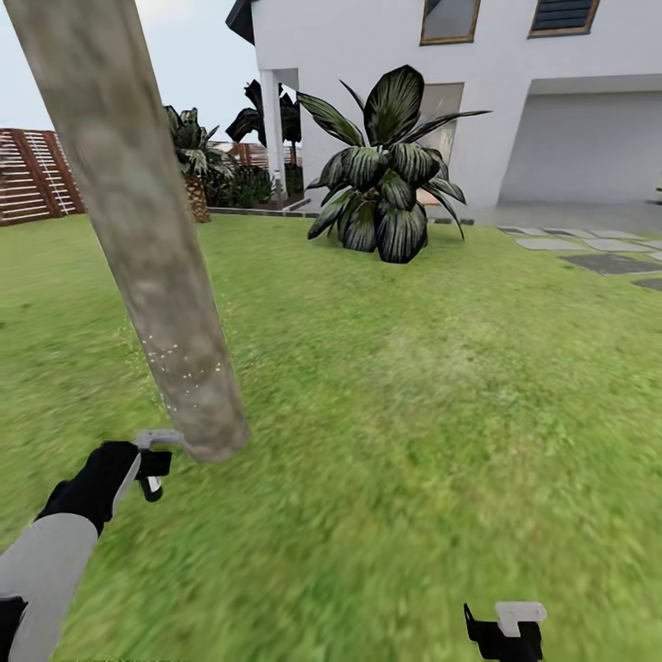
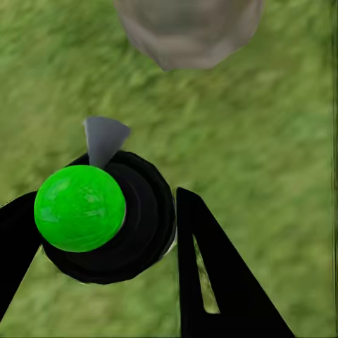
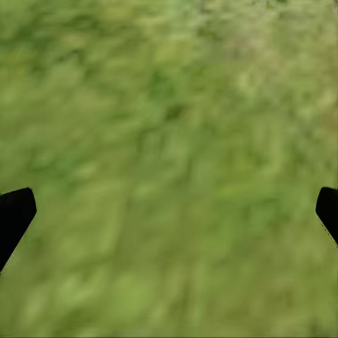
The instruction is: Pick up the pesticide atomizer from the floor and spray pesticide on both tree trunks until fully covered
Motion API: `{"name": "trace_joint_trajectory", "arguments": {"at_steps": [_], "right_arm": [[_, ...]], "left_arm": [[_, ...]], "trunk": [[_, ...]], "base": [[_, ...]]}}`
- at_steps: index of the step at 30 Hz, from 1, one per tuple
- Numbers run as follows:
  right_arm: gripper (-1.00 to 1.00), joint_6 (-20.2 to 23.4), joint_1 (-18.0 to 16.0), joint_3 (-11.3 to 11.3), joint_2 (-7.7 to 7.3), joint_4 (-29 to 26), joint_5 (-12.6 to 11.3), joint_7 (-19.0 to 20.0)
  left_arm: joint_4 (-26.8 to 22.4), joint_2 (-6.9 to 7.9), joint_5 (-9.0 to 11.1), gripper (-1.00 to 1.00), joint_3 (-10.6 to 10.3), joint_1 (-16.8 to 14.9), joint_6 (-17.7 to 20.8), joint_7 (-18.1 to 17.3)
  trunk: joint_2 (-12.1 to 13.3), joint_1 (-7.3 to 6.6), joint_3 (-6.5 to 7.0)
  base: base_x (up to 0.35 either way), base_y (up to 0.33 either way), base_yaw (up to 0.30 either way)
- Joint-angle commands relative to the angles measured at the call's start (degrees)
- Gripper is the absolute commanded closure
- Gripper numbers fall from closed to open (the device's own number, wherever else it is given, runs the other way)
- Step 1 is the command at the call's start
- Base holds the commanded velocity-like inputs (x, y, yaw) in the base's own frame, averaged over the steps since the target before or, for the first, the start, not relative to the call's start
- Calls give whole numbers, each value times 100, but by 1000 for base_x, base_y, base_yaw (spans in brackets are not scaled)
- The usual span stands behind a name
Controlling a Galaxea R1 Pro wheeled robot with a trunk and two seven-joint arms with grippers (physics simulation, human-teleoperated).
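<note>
The left gripper [image 2: 105,239] pinches the pesticide atomizer [image 2: 105,218] (green-capped, nozzle toward the speckled tree trunk [image 1: 147,248]), while the right gripper [image 3: 169,211] hangs spread over lawn [image 1: 414,386].

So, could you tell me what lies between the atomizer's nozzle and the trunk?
Only bare grass: in the left wrist view, the atomizer nozzle points at the trunk across an open strip of lawn.
</note>
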Motion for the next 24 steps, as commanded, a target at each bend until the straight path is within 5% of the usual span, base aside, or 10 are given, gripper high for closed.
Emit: {"name": "trace_joint_trajectory", "arguments": {"at_steps": [1,3,8,15,20,22,24], "right_arm": [[-100,-21,-4,-38,0,7,60,-15],[-100,-21,-4,-38,-1,7,60,-15],[-100,-21,-4,-38,-14,7,60,-15],[-100,-21,-4,-38,-2,7,60,-23],[-100,-21,-4,-38,0,7,60,-16],[-100,-21,-4,-38,0,7,60,-15],[-100,-21,-4,-38,0,7,60,-15]], "left_arm": [[102,-81,-106,100,30,35,-263,131],[163,-73,-100,100,46,58,-461,528],[178,146,-105,100,297,105,-525,646],[306,-79,-96,100,318,170,-546,648],[313,189,-108,100,512,378,-616,648],[321,104,-93,100,506,385,-766,648],[324,-153,-115,100,509,387,-815,648]], "trunk": [[-3,0,-4],[-3,0,-4],[-3,0,-4],[-3,0,-4],[-3,0,-4],[-3,0,-4],[-3,0,-4]], "base": [[185,-196,122],[220,-193,35],[240,-175,3],[81,-167,78],[0,-7,249],[0,0,65],[0,0,14]]}}
